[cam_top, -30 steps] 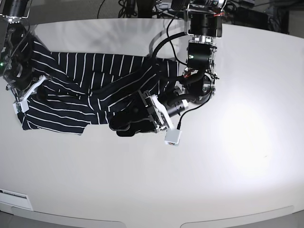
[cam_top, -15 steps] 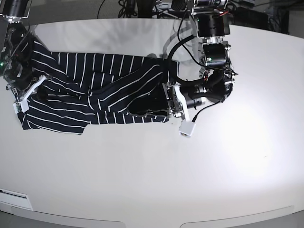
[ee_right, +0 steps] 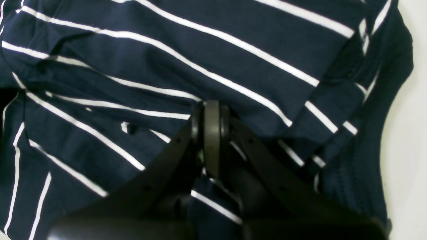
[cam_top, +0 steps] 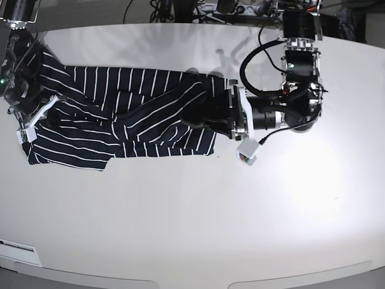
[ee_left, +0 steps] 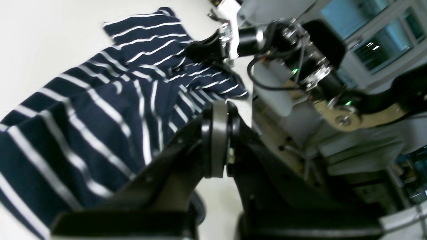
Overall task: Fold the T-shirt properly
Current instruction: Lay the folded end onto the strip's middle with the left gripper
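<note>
Spreading step in hand: shirt [cam_top: 120, 114] lay rumpled on the surface [cam_top: 180, 211]. Left tool [ee_left: 215, 140] together, apparently empty; right tool [ee_right: 211, 133] together against cloth. Next move: regrasp the hem.

White curved tabletop [cam_top: 180, 211] w/ bright glare patch; windows [ee_left: 383, 36] behind, cables along far edge

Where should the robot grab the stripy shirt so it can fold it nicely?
Probably at its two short ends, coming in from the sides. The T-shirt lies stretched long across the table, rumpled through the middle, so hands at the ends could pull it flat. The left gripper and the right gripper sit shut at those ends.
</note>
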Robot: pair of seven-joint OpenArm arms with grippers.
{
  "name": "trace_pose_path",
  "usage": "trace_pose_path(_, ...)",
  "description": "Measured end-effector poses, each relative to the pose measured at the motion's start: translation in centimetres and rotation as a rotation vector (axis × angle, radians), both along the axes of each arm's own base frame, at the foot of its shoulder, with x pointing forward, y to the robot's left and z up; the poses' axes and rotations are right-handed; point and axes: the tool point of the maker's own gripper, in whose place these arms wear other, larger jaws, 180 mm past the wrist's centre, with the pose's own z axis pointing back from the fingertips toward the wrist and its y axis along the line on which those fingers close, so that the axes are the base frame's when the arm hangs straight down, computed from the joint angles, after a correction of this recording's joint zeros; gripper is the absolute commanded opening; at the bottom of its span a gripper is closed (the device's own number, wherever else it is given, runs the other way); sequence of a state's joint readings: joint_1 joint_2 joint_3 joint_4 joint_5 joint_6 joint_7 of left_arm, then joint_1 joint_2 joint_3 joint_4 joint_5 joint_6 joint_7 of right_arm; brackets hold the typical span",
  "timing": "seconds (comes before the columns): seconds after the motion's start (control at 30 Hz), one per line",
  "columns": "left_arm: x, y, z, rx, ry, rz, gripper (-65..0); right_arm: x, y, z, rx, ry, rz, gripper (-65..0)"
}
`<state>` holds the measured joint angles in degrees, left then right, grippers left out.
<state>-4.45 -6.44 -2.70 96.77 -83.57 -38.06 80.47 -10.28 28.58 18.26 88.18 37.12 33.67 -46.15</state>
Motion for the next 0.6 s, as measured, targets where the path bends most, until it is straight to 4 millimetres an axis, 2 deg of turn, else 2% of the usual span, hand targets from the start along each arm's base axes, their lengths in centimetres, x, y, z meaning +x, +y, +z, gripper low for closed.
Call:
trace_pose_path(0.07, 0.0, 0.3, -0.7, 0.041, -0.006, 0.002, -65.0, 0.0, 0.0, 0.0, 0.0, 0.0, 0.0, -65.0)
trace_pose_path(0.2, 0.0, 0.3, -1.3, 0.068, -0.003, 0.005, -40.6, 0.0, 0.0, 0.0, 0.001, 0.0, 0.0, -65.0)
trace_pose_path(0.23, -0.1, 0.3, -1.4, 0.071, 0.0, 0.005, -36.3, 0.0, 0.0, 0.0, 0.0, 0.0, 0.0, -65.0)
trace_pose_path(0.27, -0.2, 0.3, -1.6, 0.073, 0.004, 0.006, -34.6, 0.0, 0.0, 0.0, 0.0, 0.0, 0.0, -65.0)
trace_pose_path(0.43, -0.7, 0.3, -2.1, 0.074, 0.03, 0.01, -34.7, 0.0, 0.0, 0.0, 0.0, 0.0, 0.0, -65.0)
trace_pose_path(0.6, -2.0, 0.9, -5.3, 0.187, 0.109, 0.027, -34.7, 0.0, 0.0, 0.0, 0.0, 0.0, 0.0, -65.0)
